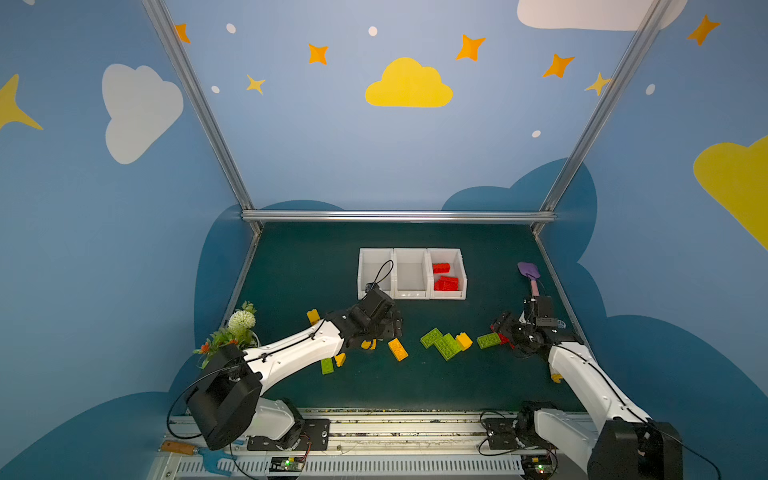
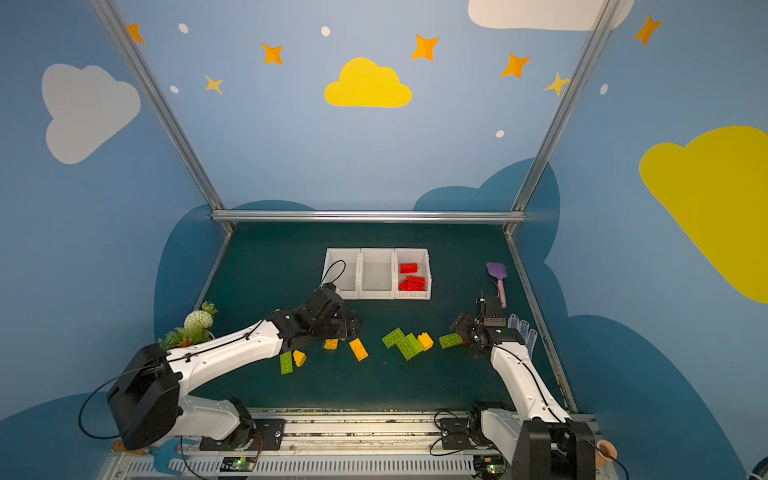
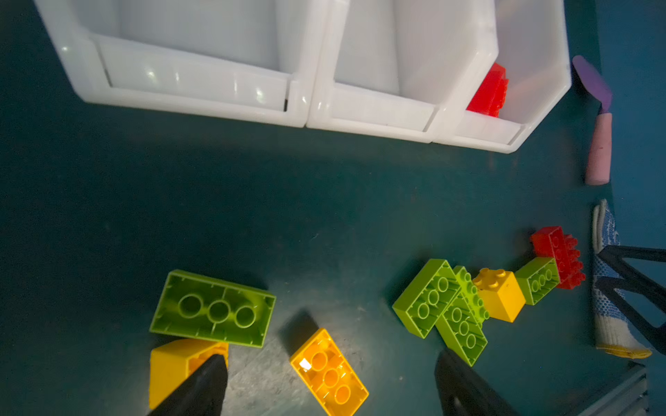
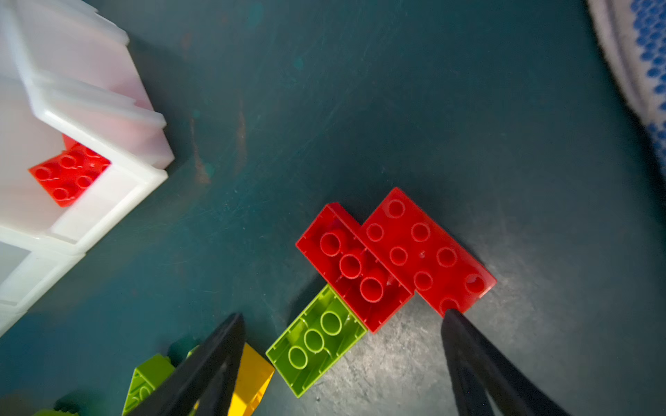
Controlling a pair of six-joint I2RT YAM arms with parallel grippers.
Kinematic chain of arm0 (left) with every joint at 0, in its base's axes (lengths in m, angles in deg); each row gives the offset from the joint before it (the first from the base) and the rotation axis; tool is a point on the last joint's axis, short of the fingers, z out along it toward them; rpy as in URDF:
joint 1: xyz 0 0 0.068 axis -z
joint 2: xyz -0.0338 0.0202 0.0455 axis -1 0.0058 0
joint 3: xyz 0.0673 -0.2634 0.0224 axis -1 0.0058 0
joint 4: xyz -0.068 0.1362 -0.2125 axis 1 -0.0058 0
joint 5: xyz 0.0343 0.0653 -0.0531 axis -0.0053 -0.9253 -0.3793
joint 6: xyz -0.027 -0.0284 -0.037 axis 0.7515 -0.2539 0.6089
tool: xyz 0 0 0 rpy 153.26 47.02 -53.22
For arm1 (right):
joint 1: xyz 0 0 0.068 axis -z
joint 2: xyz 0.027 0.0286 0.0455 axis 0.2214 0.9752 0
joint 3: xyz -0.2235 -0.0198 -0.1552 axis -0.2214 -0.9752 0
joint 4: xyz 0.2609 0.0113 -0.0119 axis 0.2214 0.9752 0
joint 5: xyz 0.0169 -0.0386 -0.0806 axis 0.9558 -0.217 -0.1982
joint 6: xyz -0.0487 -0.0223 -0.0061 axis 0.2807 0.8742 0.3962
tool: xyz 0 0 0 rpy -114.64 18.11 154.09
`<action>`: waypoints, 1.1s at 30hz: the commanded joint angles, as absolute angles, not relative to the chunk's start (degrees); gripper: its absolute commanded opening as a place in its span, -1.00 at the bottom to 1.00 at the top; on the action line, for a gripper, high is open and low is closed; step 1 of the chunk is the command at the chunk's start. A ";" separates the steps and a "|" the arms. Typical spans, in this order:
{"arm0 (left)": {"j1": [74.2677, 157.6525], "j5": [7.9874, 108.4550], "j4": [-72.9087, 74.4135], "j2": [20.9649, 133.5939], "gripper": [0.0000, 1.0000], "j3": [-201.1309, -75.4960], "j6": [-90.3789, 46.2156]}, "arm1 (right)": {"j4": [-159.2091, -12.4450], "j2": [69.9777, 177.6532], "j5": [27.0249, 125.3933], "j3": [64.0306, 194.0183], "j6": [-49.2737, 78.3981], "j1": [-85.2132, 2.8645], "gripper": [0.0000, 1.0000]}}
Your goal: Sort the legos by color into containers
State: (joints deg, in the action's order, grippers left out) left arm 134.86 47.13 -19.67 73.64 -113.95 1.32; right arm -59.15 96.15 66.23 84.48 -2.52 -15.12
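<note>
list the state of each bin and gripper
left bin, no legos visible
middle bin, empty
right bin, holds red legos
left gripper, open over a yellow lego
right gripper, open near two loose red legos

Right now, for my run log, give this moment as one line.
left gripper: open above yellow brick | right gripper: open beside loose red bricks | rightmost bin: sorted red bricks | green bricks: unsorted on table
</note>
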 commanded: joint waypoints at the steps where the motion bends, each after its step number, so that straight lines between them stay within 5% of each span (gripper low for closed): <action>1: 135.09 45.00 -17.76 70.95 0.79 -111.93 2.52 | -57.77 97.29 66.45 84.76 -3.78 -14.86 0.69; 15: 135.05 42.46 -19.91 66.14 0.81 -109.44 1.30 | -64.13 107.44 72.21 84.94 -5.88 -15.19 0.70; 33: 135.01 38.15 -23.39 62.14 0.83 -106.92 1.80 | -63.65 120.39 65.51 93.67 -3.25 -18.64 0.67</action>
